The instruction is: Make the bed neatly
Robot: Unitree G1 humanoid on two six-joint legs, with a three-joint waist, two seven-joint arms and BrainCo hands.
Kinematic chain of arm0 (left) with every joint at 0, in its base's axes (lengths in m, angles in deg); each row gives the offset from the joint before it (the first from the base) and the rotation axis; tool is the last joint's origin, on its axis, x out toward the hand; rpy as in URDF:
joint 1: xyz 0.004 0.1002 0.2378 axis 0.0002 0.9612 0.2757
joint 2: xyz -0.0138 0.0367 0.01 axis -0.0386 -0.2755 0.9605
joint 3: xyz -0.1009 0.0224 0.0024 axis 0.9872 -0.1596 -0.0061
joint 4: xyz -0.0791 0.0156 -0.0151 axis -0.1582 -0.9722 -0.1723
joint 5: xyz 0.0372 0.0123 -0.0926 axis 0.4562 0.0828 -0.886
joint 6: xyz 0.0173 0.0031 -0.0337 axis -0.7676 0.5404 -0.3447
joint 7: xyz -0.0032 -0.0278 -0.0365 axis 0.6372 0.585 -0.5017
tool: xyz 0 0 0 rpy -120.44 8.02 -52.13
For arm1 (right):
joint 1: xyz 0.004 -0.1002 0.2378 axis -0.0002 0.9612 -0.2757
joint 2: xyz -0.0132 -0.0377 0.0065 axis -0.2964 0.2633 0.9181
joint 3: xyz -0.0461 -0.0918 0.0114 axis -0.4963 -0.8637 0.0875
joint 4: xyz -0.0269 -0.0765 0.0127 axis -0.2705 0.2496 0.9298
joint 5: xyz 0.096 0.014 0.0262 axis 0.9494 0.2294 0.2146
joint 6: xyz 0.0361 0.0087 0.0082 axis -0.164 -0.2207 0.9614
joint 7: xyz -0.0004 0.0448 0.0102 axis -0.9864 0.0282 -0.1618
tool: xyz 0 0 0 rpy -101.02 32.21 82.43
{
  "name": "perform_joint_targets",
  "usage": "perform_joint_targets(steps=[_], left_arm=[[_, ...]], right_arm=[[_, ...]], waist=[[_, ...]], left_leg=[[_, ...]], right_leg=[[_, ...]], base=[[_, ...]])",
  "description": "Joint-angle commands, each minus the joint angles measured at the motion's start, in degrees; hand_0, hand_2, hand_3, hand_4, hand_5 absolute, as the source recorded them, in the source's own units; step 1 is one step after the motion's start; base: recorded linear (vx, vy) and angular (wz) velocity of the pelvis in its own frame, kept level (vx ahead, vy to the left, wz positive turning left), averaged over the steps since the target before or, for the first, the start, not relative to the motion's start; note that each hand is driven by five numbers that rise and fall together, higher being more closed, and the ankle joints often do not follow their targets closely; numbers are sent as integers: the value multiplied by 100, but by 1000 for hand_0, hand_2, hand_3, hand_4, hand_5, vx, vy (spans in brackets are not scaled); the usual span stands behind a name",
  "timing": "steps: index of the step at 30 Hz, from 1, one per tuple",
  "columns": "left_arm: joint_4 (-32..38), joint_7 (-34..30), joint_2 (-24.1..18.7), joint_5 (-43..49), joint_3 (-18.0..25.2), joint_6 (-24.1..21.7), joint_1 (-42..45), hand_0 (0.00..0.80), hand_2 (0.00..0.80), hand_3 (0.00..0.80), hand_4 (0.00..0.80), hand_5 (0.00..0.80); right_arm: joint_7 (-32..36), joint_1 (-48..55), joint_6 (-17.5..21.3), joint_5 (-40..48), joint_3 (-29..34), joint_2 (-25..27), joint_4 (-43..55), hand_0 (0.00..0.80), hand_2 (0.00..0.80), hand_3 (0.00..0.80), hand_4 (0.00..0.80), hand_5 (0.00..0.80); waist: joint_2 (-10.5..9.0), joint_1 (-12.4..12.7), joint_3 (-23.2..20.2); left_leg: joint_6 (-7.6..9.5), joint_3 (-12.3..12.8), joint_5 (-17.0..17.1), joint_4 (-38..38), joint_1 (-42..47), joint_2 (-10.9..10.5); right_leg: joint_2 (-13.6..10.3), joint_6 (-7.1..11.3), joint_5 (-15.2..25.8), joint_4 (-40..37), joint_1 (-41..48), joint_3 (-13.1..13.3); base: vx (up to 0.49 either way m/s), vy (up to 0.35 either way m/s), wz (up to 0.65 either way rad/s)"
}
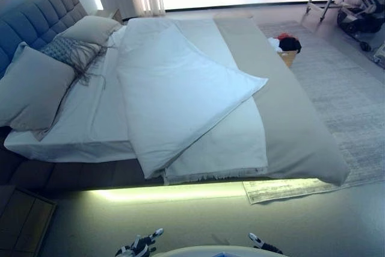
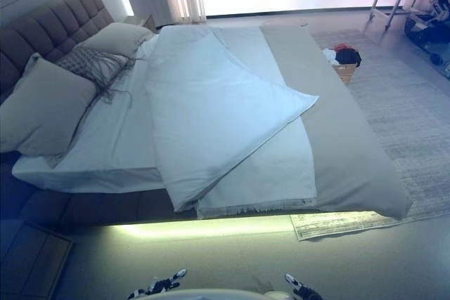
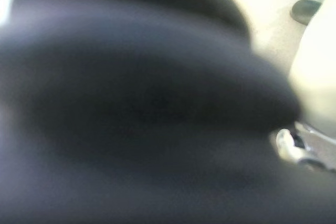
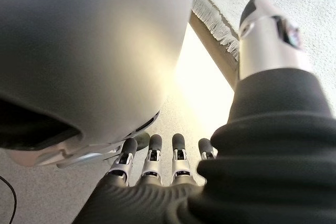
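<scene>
Both hands hang low by me, well short of the bed [image 1: 301, 148]; right hand [image 4: 157, 156] straight-fingered, empty; left hand [image 1: 141, 245] I cannot tell; white duvet [image 1: 180, 94] lies folded askew, unspread; nothing done yet.

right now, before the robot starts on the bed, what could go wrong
1. The duvet lies folded back at an angle, one corner pointing toward the foot; pulling one edge could skew it further.
2. The fringed throw pillow rests between the pillows; dragging the covers up might snag its fringe.
3. Both hands, left hand and right hand, hang low and away from the bed, so a long reach over the mattress edge could be awkward.
</scene>
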Motion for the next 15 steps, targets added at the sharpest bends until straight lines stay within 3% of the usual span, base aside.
perform_joint_targets(steps=[1,15], left_arm=[[-270,-117,130,279,-165,124,-451,0,0,0,0,0],[-272,-113,133,297,-232,130,-536,0,0,0,0,0]], right_arm=[[104,-510,30,119,-113,-221,-284,0,0,0,0,0],[77,-598,-32,188,-177,-216,-242,0,0,0,0,0]], waist=[[-219,69,91],[-217,84,138]], left_leg=[[385,-1,-319,4,-8,-432],[390,-3,-314,4,-9,-439]], right_leg=[[39,227,34,10,-72,218],[31,227,40,15,-75,205]], base=[[0,0,0],[0,0,0]])
